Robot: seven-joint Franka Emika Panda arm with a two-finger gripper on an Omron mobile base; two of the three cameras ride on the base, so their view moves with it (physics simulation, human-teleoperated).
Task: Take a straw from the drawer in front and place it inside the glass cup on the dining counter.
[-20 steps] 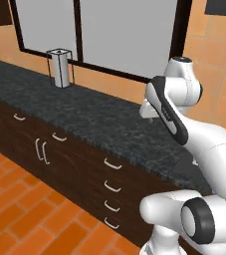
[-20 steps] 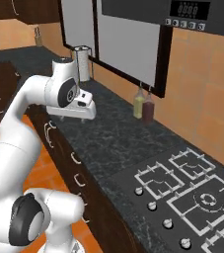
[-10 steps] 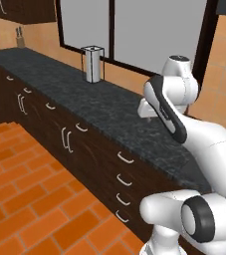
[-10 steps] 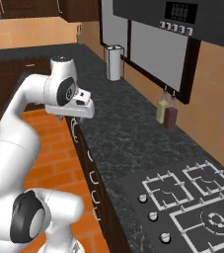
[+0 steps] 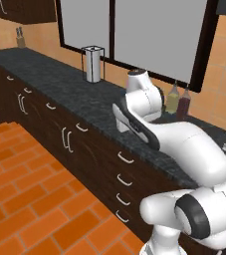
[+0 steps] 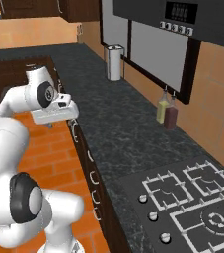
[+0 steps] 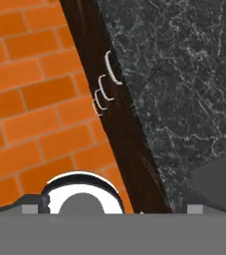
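My gripper (image 6: pixel 51 123) hangs from the white hand over the front edge of the black granite worktop (image 6: pixel 118 123) and points down at the floor. In the hand view its two dark tips sit far apart at the bottom edge with nothing held between them. A stack of dark-brown drawer fronts (image 5: pixel 129 172) with pale curved handles (image 7: pixel 112 67) lies under the worktop, just below the hand; all are closed. I cannot tell which one is the task's drawer. The straw, the glass cup and the dining counter are out of view.
A paper towel roll in a black wire holder stands at the back of the worktop by the window. Two bottles (image 6: pixel 165 112) stand against the wall, and a gas hob (image 6: pixel 195 200) is set in the worktop. Cabinet doors with vertical handles (image 5: pixel 65 138) line the front. Orange brick floor (image 5: pixel 25 199) lies open to the left.
The whole scene has slid across both base views, so the base has driven and turned along the worktop. The arm has changed pose over the counter edge.
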